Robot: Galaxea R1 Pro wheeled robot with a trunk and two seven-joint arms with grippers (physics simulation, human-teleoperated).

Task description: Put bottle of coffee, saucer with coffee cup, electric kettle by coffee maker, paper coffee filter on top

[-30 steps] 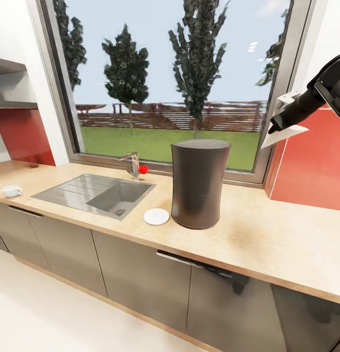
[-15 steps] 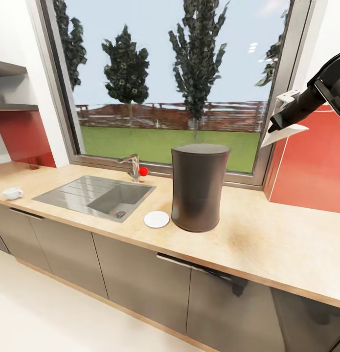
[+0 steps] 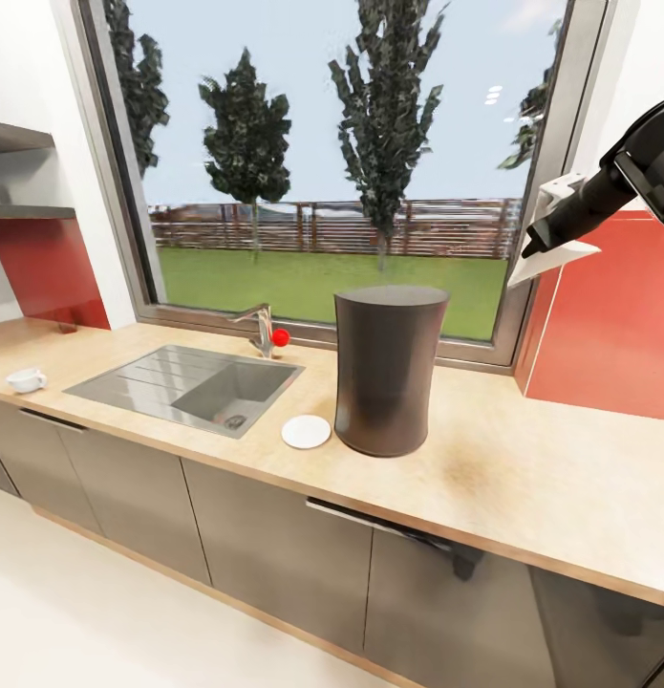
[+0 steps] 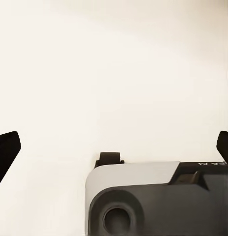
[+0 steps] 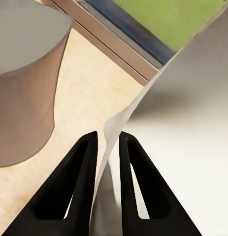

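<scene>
Pinched between my right gripper's (image 5: 108, 142) two black fingers is the white paper coffee filter (image 5: 173, 128), a thin sheet fanning out past the tips; from the head camera I see that gripper (image 3: 534, 247) held high at the right, in front of the window frame, with the filter (image 3: 553, 260) hanging below it, up and to the right of the machine.

Going left to right along the long tan wood-grain countertop (image 3: 523, 478): the small white rounded coffee cup (image 3: 26, 380) sits at the far left edge, then the grey inset sink (image 3: 183, 387) with its tap, then the flat round white saucer (image 3: 306, 432) just beside the tall dark grey cylindrical coffee maker (image 3: 386, 371). Cup and saucer are well apart.

On my left wrist camera the left gripper's (image 4: 114, 147) dark fingertips (image 4: 6, 147) sit at opposite edges, spread wide, over a pale plain surface.
</scene>
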